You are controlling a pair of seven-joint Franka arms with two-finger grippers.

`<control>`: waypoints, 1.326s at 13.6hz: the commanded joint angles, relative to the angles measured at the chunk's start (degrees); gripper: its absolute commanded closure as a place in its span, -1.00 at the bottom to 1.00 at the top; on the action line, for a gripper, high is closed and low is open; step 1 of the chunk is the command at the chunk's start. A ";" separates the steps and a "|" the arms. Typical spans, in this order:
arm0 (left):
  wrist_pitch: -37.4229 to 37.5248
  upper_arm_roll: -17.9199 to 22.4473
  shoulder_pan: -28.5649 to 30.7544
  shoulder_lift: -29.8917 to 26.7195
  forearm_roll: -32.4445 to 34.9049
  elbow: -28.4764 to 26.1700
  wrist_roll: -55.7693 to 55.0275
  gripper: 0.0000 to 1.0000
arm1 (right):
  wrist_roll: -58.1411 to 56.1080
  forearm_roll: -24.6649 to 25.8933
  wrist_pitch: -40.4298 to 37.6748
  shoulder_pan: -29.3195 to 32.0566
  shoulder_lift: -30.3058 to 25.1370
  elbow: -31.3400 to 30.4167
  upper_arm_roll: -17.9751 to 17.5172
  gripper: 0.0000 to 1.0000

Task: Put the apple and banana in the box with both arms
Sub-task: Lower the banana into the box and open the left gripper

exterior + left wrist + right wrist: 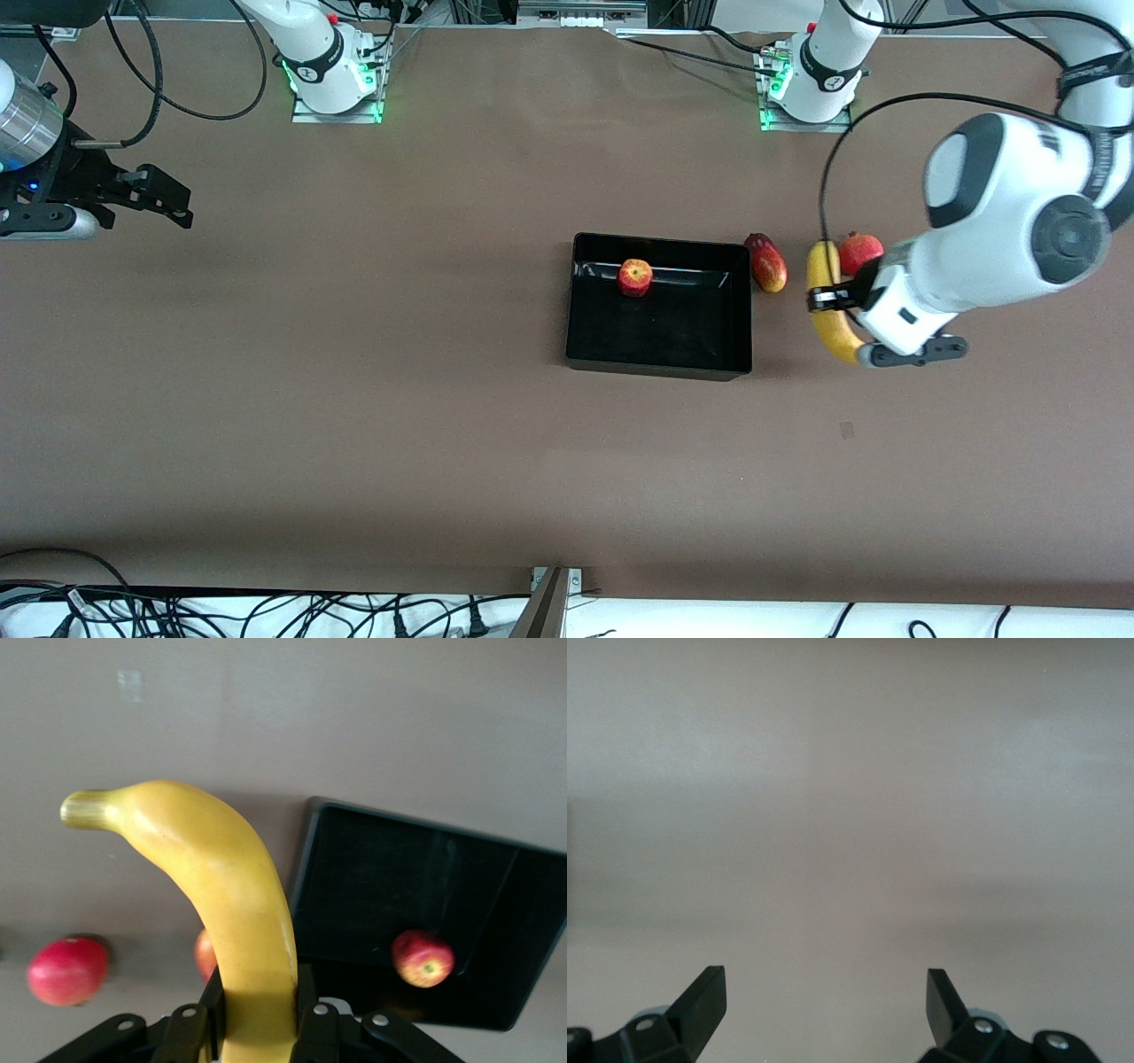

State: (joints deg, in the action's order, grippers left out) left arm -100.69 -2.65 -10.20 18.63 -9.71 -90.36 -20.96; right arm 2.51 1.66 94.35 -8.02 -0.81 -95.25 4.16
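Note:
The long yellow banana [825, 266] is clamped at mid-length in my left gripper [833, 298], which is shut on it beside the box, toward the left arm's end of the table. In the left wrist view the banana [232, 890] rises from between the left gripper's [259, 997] fingers. The red apple [634, 276] lies inside the black box [660, 366], near the wall closest to the arm bases; the left wrist view also shows the apple [423, 958] in the box [390, 859]. My right gripper [168, 199] waits open at the right arm's end, over bare table, and is empty [826, 992].
A red-yellow mango [768, 263] lies just outside the box wall, between the box and the banana. A round red pomegranate [860, 251] sits close to the banana, next to the left gripper. Brown table surface spreads all around the box.

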 commanded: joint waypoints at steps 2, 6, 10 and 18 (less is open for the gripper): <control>-13.61 -2.87 -5.09 -0.87 -0.84 -9.11 -7.84 1.00 | 0.39 0.72 -0.04 -0.06 0.37 0.94 -0.03 -1.00; -28.48 -6.75 -6.40 -0.17 -0.04 -18.61 -10.94 1.00 | 0.39 0.72 -0.04 -0.06 0.37 0.94 -0.03 -1.00; -35.42 -7.89 -6.32 0.53 2.85 -24.67 -10.94 1.00 | 0.39 0.72 -0.04 -0.06 0.37 0.94 -0.03 -1.00; -42.73 -9.22 -6.41 4.66 3.38 -26.98 -11.47 1.00 | 0.39 0.72 -0.04 -0.06 0.37 0.94 -0.03 -1.00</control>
State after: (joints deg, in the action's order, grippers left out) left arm -141.28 -11.56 -16.71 22.47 -7.88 -117.11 -31.32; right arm 2.51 1.66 94.39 -8.03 -0.75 -95.22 4.16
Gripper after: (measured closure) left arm 0.665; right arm 0.000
